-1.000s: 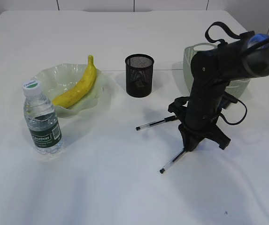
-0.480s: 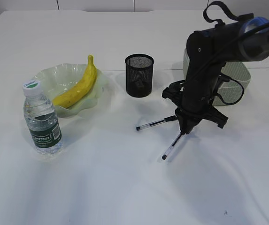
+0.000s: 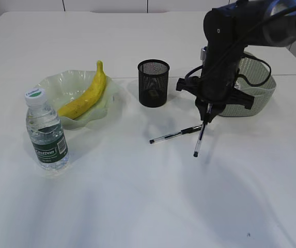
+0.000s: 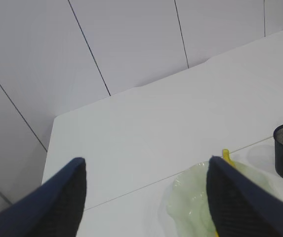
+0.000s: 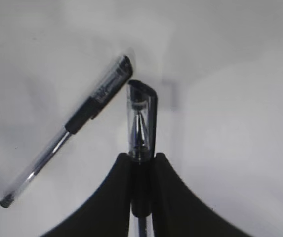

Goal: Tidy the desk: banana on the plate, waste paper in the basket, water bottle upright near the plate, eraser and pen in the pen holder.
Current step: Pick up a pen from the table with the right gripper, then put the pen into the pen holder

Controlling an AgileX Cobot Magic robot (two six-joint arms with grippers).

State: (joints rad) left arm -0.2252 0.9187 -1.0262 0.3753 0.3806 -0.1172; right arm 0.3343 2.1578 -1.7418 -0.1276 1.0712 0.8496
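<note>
Already the banana (image 3: 87, 94) lies on the plate (image 3: 55, 85) and the bottle (image 3: 46, 131) stands beside it. Right gripper (image 3: 207, 111) pinches one pen (image 3: 200, 138) above the worktop (image 3: 137, 196); another pen (image 3: 174, 135) lies below; left gripper (image 4: 143, 197) gapes empty.

Over the last second the right arm has risen and swung back toward the far right of the table, and the right gripper (image 3: 208, 109) has carried the held pen (image 3: 200, 138) with it. That pen lay low with its tip near the table's front; it now hangs nearly upright, clear of the surface, its lower end just beside the right end of the second pen (image 3: 175, 135). More of the basket (image 3: 259, 85) shows behind the arm.
</note>
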